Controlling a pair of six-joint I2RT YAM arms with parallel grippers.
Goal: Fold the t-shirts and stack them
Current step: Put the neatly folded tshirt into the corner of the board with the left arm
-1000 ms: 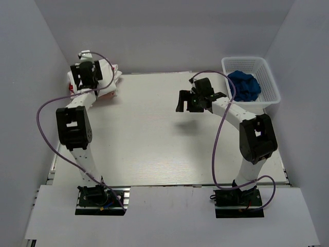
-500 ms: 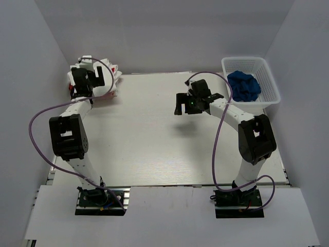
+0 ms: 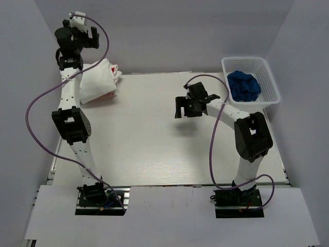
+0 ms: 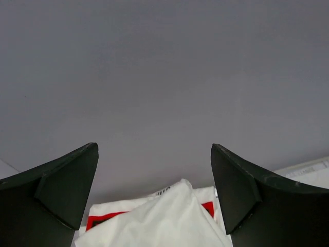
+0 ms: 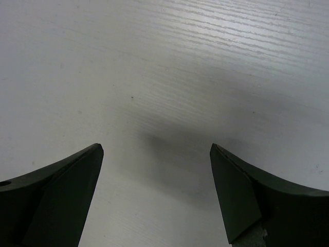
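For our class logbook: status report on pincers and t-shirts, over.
Left pincer open, empty, high above t-shirts. Right pincer open, empty, over table. T-shirts piled far-left corner, white on top. Nothing in the way.

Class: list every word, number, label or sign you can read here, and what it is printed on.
None can be read.
The printed t-shirt shows a red patch and small dark marks, too blurred to read.
The basket and table show no lettering.
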